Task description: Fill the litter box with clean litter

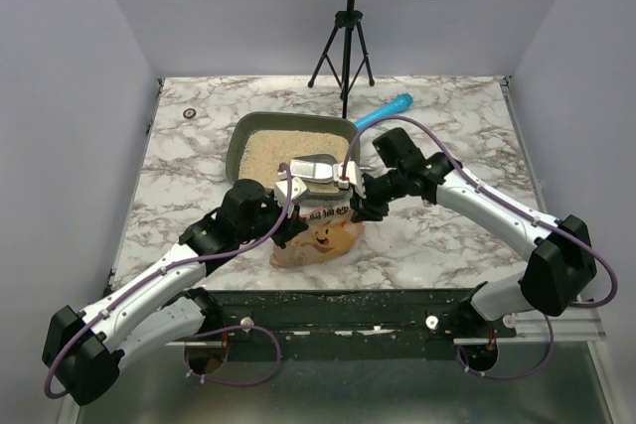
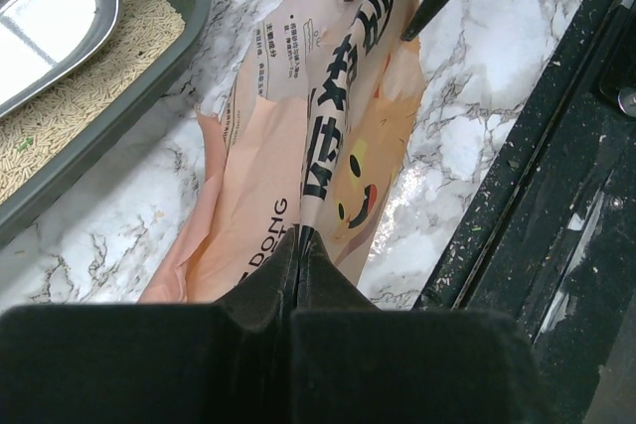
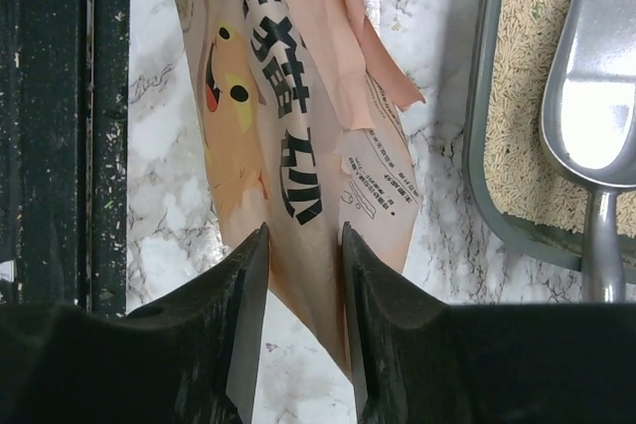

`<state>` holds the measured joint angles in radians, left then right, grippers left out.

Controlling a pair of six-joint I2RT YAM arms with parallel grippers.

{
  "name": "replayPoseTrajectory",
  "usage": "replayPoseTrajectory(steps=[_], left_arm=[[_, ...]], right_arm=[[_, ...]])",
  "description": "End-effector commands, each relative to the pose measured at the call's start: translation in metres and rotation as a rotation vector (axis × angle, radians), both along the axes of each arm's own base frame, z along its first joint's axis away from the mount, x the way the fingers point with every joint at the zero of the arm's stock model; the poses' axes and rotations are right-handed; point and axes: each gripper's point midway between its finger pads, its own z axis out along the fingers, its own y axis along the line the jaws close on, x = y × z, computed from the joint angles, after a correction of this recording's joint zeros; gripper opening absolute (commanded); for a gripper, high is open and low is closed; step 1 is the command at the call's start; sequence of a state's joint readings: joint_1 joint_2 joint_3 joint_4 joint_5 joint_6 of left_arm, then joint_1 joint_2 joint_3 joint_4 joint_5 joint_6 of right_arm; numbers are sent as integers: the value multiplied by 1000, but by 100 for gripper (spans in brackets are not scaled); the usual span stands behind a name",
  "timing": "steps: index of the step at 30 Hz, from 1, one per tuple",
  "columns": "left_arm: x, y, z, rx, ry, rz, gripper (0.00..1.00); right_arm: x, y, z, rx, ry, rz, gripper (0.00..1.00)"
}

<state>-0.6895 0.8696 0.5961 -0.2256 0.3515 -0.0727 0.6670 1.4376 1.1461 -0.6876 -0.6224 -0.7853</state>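
Marble table (image 1: 179, 161): litter box (image 1: 238, 136) holding clean litter (image 1: 266, 151) and scoop (image 1: 320, 170). Bag (image 1: 320, 235) pinched tight by left gripper (image 2: 300, 245); right gripper (image 3: 303, 235) fingers spread, straddling bag edge.

The shallow grey-green plastic litter box (image 1: 238, 136) sits mid-worktop holding pale beige granular litter (image 1: 268, 151) and a silver metal scoop (image 1: 316, 170); the orange-pink printed bag (image 1: 320, 235) lies toward the near edge.

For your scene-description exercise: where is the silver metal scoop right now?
In the top view the scoop lies on the litter in the litter box, toward its near right corner, just behind the bag.
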Motion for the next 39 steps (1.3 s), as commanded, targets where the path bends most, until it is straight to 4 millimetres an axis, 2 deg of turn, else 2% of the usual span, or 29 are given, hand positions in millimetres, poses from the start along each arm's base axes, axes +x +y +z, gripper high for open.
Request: replayPoseTrajectory(steps=[1,4,9,12,19,23,26,28,32,33,34,35,38,39], left_arm=[[6,-2,16,-42,-49,19,0],[6,-2,17,-44,-53,20,0],[6,0,17,-45,-59,26,0],[9,0,23,-47,-90,28,0],[28,-9,45,-33,-162,17,0],[42,-12,53,-2,-226,8,0],[49,-16,67,-8,-299,-12,0],[53,-19,67,-1,-325,-31,0],[45,-23,31,26,-273,-93,0],[43,-23,23,21,-258,-97,0],[42,-23,16,20,-238,-94,0],[40,-23,11,26,-214,-94,0],[38,-24,3,34,-173,-79,0],[38,-23,0,46,-168,-74,0]], right_arm=[[-10,-3,-14,4,85,19,39],[-11,-8,-21,-27,125,6,21],[-9,-9,-20,-35,146,-3,0],[-7,-12,-9,-30,118,-26,0],[18,-22,43,14,-53,-200,0],[16,-31,58,70,-94,-293,0],[9,-36,53,101,-81,-344,0],[3,-39,44,108,-40,-375,0],[-8,-46,13,94,53,-463,0],[-5,-48,9,97,57,-504,2],[-2,-48,7,106,56,-533,11],[1,-49,6,106,55,-561,23],[10,-49,23,135,28,-603,39],[12,-49,30,149,19,-610,40]])
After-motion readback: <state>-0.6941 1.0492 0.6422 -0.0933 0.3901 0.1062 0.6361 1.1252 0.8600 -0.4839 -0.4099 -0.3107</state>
